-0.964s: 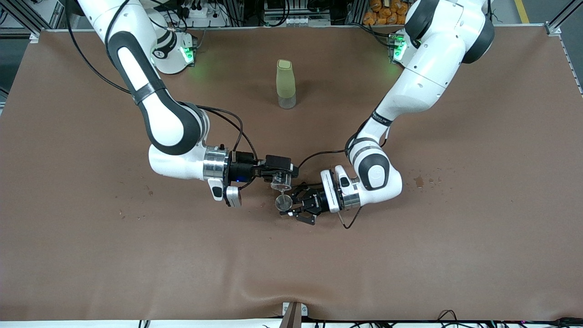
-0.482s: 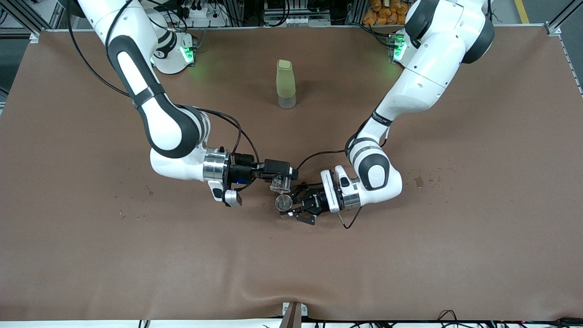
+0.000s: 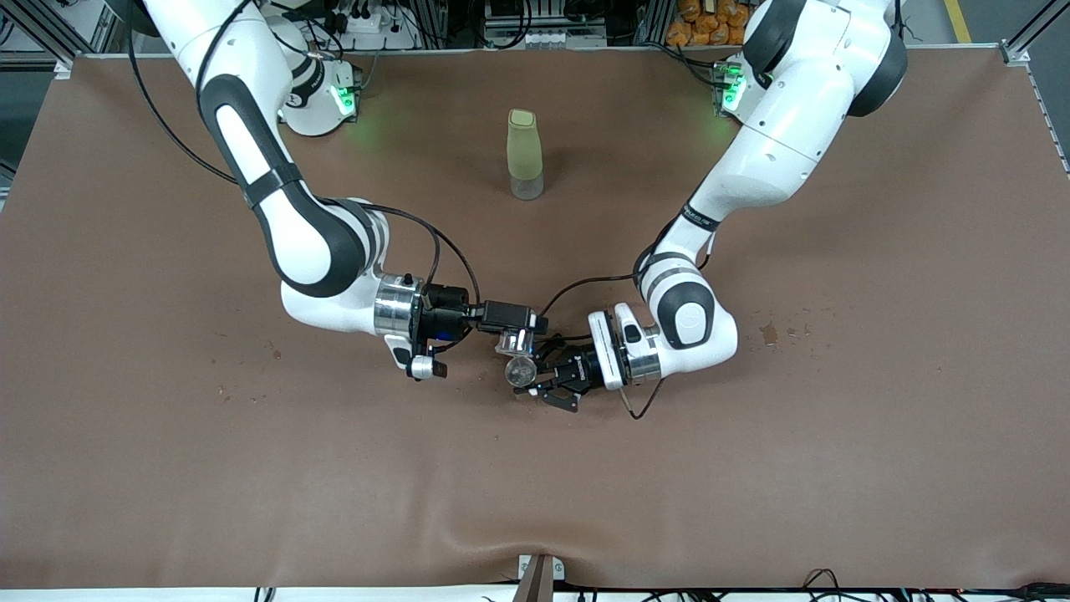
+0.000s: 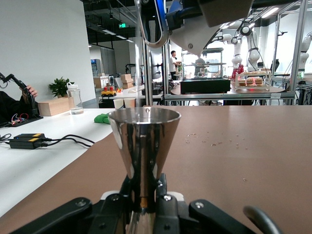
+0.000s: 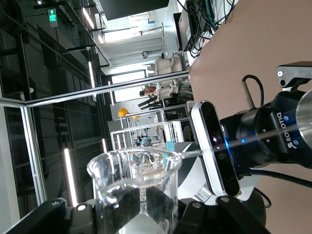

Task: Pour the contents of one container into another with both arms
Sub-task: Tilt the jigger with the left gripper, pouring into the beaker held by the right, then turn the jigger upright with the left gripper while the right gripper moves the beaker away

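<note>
Worktop (image 3: 167,468) first: brown sheeting runs under everything, with a few dark specks toward my left arm's end. My two white arms reach in from their bases and meet over its middle. A tall pale-green bottle (image 3: 525,155) stands upright between the bases, well apart from both claws.

My left claw (image 3: 535,376) hangs low over the middle of the worktop, its wrist laid level. Its fingers (image 4: 161,187) are closed on the narrow waist of the steel jigger (image 3: 521,371), which stands upright with its round mouth facing up. In the left wrist view the upper cone (image 4: 145,141) rises straight out of the grip, shiny and mirror-like.

My right claw (image 3: 512,333) comes in level from the right arm's end, well above and beside the jigger. Its fingers (image 5: 127,207) are pinched shut on the tiny clear glass cup (image 3: 513,341), gripping it near the base. In the front view the cup appears just beyond the jigger's rim on the side toward the bases, its mouth leaning toward the jigger. In the right wrist view the cup's rim (image 5: 134,168) shows clear and colourless, and I cannot tell whether any liquid is inside. My left claw's black body (image 5: 273,131) shows farther off in that same view.
</note>
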Controlling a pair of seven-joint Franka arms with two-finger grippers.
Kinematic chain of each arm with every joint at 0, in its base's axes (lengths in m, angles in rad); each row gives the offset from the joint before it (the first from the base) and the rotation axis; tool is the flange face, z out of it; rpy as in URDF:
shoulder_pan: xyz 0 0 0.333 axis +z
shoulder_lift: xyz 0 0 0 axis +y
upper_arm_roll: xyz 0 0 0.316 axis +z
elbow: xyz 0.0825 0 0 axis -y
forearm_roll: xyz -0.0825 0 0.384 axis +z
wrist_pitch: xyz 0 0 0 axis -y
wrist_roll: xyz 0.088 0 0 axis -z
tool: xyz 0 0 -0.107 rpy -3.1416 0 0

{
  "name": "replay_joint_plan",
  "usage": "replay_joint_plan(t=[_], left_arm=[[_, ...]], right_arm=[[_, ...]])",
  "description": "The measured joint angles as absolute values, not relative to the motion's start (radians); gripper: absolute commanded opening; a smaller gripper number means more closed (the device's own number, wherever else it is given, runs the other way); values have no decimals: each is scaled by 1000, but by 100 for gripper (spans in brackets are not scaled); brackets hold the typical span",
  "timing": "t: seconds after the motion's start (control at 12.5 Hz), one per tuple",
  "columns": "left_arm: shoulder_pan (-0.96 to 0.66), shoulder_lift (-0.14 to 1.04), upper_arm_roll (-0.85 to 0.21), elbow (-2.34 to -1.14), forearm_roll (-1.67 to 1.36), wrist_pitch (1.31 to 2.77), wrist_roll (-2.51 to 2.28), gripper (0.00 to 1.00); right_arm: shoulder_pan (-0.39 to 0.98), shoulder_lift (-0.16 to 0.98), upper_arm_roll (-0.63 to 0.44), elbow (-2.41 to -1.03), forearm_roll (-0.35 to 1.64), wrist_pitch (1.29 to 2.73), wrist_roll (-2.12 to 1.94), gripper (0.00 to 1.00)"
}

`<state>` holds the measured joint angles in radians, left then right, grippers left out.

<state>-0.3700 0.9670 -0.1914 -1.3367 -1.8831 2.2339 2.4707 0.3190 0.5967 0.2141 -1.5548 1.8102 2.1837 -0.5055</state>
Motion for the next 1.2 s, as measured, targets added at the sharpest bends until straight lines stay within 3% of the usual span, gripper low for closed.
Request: replay_joint_plan(t=[1.2], left_arm=[[-370, 967, -195, -1338, -1883, 2234, 2471, 0]], right_arm=[[319, 612, 215, -1553, 1942, 2183, -345, 0]])
